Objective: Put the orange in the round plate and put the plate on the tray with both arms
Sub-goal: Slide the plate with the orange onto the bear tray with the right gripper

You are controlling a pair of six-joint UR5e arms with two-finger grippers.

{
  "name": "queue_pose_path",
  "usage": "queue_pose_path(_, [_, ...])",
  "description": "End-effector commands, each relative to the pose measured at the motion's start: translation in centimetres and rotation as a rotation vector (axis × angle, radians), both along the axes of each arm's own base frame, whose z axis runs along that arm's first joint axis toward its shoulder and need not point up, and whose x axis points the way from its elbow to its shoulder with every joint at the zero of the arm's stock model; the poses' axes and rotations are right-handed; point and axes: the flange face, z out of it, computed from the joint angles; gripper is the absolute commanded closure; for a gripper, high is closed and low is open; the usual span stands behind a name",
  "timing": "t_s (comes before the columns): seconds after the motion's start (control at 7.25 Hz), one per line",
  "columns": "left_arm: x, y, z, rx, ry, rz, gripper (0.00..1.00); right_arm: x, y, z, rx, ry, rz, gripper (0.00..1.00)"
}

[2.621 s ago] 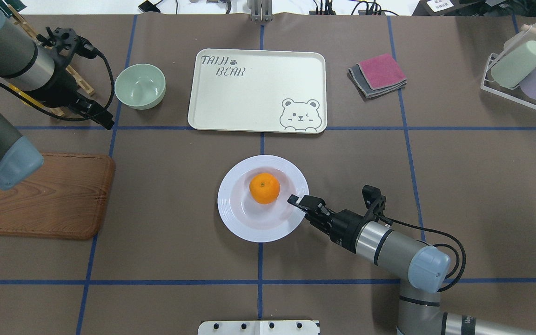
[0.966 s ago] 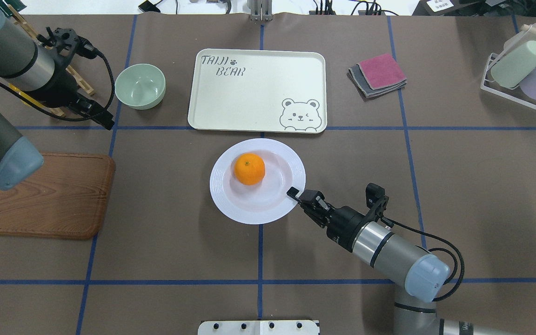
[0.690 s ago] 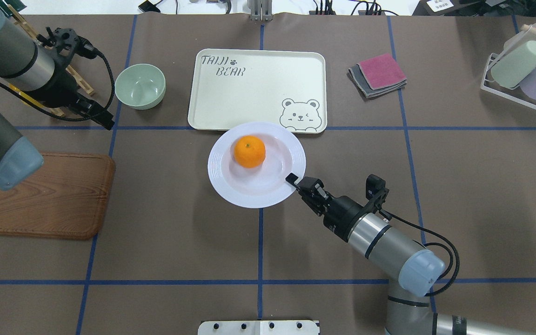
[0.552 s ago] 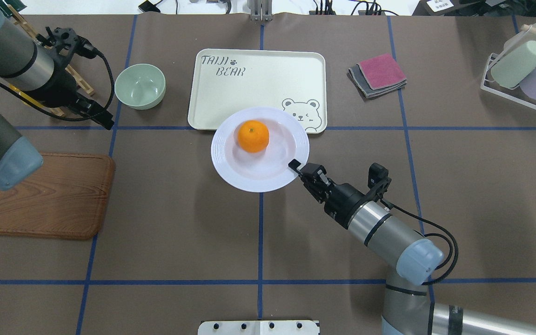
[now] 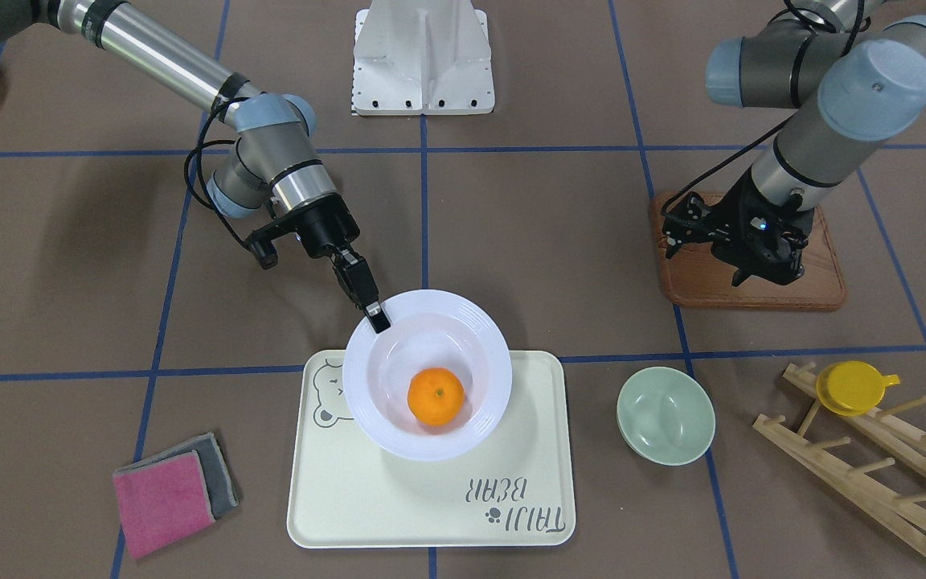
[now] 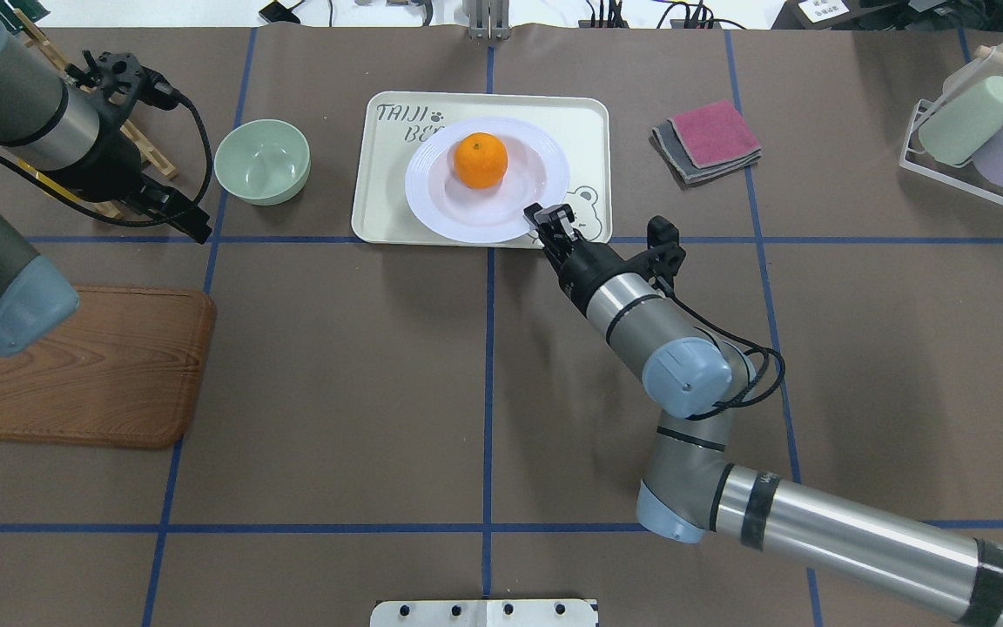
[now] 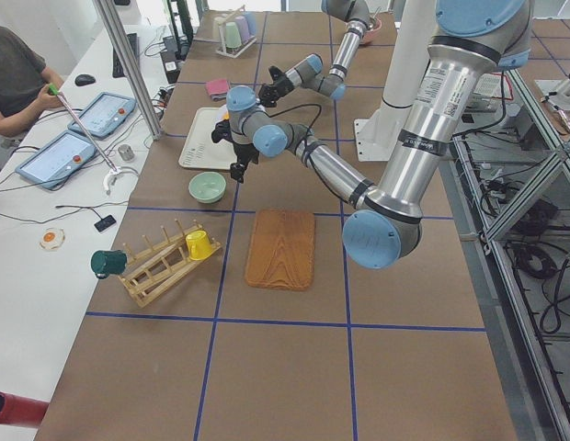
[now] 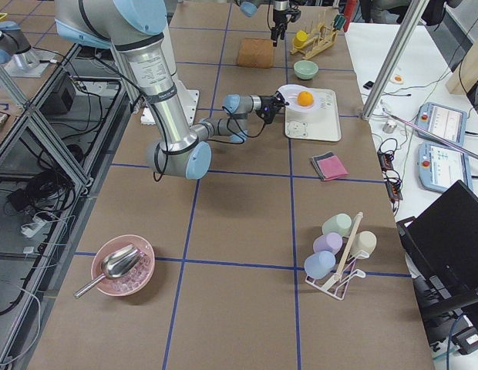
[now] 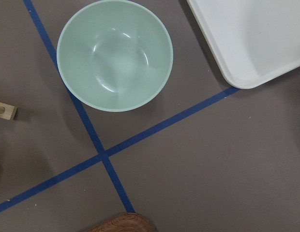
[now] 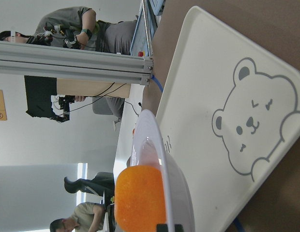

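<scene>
On the bench (image 6: 336,392): one orange (image 6: 480,160), one plate (image 6: 432,213), one tray (image 6: 380,209), two arms. The orange sits in the plate's well, off-centre toward the far side. The plate is over the tray's robot-side half, its rim overhanging that edge in the front view. The right hand (image 6: 539,213) is pinching the plate's rim on the robot's side. The right wrist view shows the plate tilted with a gap to the tray below; whether any part touches the tray is hard to tell. From overhead the plate hides part of the bear drawing (image 6: 589,205) and most of "BEAR" in the lettering (image 6: 397,113).

The left hand (image 6: 203,233) hangs above the bench near the one green bowl (image 6: 262,161). Its fingers are spread wide open.

Also here: one wooden board (image 6: 92,370), two stacked cloths (image 6: 710,139) with pink on grey, one cup rack (image 6: 980,131) cut off at the overhead's right edge, and one peg rack (image 5: 873,450) with a yellow cup (image 5: 853,386), cut off at the front view's corner.
</scene>
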Motion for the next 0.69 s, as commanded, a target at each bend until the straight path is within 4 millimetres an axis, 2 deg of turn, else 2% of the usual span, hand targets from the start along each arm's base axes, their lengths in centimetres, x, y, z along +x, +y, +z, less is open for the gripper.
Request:
queue_pose_path(0.0, [0.0,0.0,-0.1,-0.04,0.006,-0.035,0.01,-2.8,-2.9,-1.4,-0.095,0.04,0.027,1.0])
queue_pose_path(0.28, [-0.2,0.3,-0.8,-0.027,0.016,-0.035,0.01,-3.7,-3.8,-0.6,-0.177,-0.013,0.111,1.0])
queue_pose_path(0.55, [-0.4,0.6,-1.4,-0.017,0.023,-0.037,0.01,-5.0,-2.1,0.2,-0.184,0.009,0.096,1.0])
